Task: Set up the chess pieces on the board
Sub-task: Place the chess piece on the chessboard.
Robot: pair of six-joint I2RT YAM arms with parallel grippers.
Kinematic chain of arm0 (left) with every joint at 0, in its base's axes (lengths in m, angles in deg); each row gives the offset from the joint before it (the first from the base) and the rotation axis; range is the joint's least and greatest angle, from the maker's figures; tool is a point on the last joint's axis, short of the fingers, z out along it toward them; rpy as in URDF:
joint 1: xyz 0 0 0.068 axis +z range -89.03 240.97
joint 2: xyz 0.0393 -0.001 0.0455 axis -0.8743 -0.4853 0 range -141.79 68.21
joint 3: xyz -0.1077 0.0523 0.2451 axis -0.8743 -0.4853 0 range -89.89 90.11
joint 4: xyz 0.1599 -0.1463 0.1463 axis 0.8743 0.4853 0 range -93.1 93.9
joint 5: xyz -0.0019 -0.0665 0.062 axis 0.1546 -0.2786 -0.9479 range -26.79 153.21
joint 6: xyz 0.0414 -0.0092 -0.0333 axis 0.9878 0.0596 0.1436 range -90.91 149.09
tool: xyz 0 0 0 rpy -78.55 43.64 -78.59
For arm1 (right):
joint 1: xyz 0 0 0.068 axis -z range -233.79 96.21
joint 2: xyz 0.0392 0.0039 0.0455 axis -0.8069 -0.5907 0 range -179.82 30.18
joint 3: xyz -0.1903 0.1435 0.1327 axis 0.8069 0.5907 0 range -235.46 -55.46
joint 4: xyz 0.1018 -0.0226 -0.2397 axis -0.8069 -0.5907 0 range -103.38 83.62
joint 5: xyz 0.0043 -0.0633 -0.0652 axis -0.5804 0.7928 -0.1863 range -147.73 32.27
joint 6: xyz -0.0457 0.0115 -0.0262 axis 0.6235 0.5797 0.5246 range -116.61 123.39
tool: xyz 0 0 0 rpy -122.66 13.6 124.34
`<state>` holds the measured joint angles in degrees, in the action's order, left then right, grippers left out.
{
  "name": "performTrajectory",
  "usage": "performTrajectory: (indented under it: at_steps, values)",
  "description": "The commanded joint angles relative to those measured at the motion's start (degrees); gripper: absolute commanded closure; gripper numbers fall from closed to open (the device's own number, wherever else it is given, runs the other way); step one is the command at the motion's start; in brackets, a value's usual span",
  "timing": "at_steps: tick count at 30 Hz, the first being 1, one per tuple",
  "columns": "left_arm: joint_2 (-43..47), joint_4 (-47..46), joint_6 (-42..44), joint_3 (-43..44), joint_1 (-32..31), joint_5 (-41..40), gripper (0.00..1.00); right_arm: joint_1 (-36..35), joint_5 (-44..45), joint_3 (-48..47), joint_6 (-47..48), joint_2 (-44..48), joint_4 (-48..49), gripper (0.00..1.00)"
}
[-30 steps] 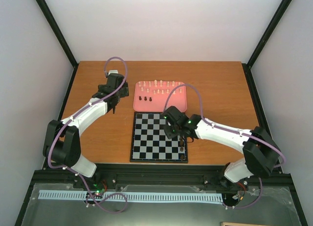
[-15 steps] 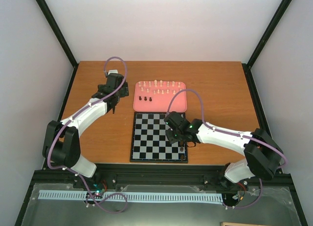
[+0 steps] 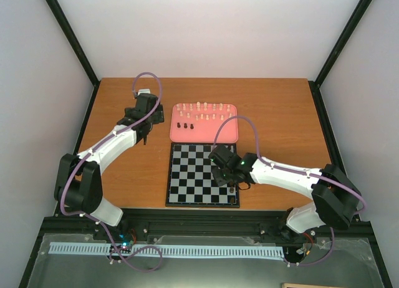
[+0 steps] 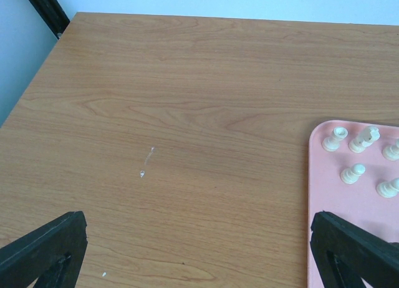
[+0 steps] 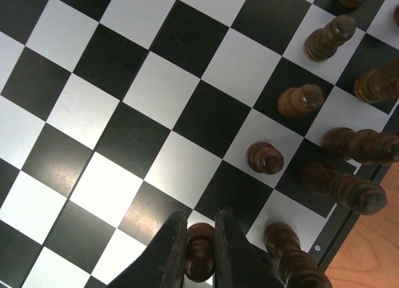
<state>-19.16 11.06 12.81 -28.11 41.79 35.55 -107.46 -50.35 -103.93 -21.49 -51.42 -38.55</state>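
The right gripper (image 5: 201,220) clenches both fingers on a dark piece (image 5: 199,254) held upright over a pale square, near the 4 o'clock edge of the board (image 3: 187,176) as the overhead camera sees it. Whether the piece's base touches the square cannot be told. In the wrist view, more dark pieces (image 5: 299,101) stand in two rows. They run from 1 o'clock to 3 o'clock of the clamped one, the outer row hard against the board's thin dark border.

The black-and-white board lies flat at the middle of the wooden table (image 3: 274,107), toward its near edge. At 12 o'clock of the board, just beside it, sits a pink tray (image 3: 187,137). Upright cream pieces (image 3: 206,110) stand across its far half, and a small dark cluster (image 3: 181,124) stands toward its 8 o'clock side.

The left gripper (image 3: 144,137) hangs over bare wood at 9 o'clock of the tray, jaws spread wide with nothing between them. Its own camera catches several cream pieces on the tray's corner.
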Motion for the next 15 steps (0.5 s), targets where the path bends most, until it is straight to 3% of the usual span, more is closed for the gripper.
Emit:
performTrajectory:
  at_steps: [1, 15]
  values:
    - [1.17, -0.53, 0.36, 1.66, 0.11, 0.10, 0.00, -0.91, 2.02, 0.13, -1.24, 0.88, -2.21, 0.91]
    - [1.07, -0.70, 0.54, 1.77, 0.13, -0.06, 0.00, -1.00, 4.88, -0.88, -1.84, -3.56, -0.54, 0.90]
